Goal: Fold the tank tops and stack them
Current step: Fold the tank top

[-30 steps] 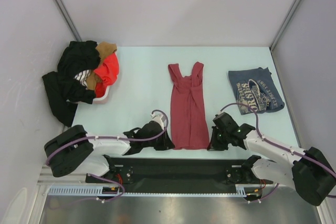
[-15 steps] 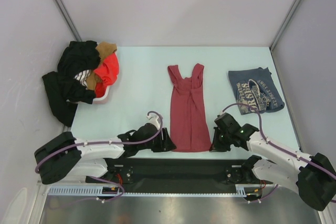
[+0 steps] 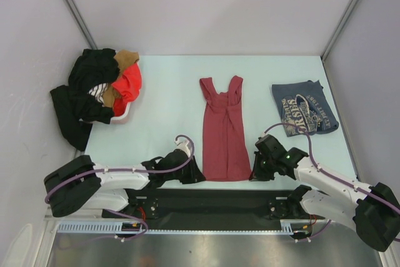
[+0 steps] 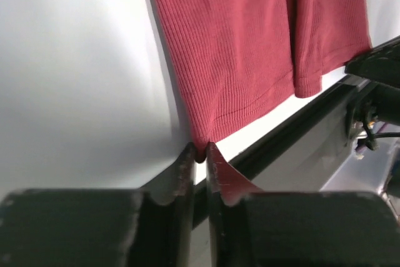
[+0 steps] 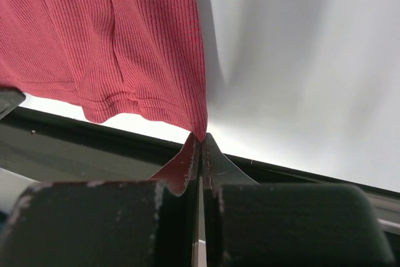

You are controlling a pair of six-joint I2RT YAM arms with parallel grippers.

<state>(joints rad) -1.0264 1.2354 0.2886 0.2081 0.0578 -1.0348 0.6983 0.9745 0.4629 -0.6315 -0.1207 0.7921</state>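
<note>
The left tool (image 4: 199, 149) sits low at the near left corner of the hem of the maroon tank top (image 3: 224, 132), its jaws nearly together with the corner at their mouth; a slim gap shows between them, and I cannot tell whether the cloth is truly clamped. The right tool (image 5: 200, 139) is clenched on the near right corner of the same hem, the ribbed cloth running straight into its closed tips.

The maroon tank top lies flat and lengthwise in the middle of the desk (image 3: 169, 104), straps towards the far edge, hem at the near edge between the two tools. The blue-grey tank top (image 3: 304, 115) lies well apart at the far right, printed side up, and looks already folded into a compact rectangle.

The step in hand appears to be taking both hem corners for the first fold of the maroon one. The next move probably calls for a firm pinch on the left first, then both corners raised together and carried evenly towards the straps, so the fold lands square; after that comes stacking it with the blue-grey one.

By count: two tank tops, two tools, and one pile of other clothes (image 3: 100, 92) at the far left, with one orange-red garment (image 3: 129, 84) in it.
</note>
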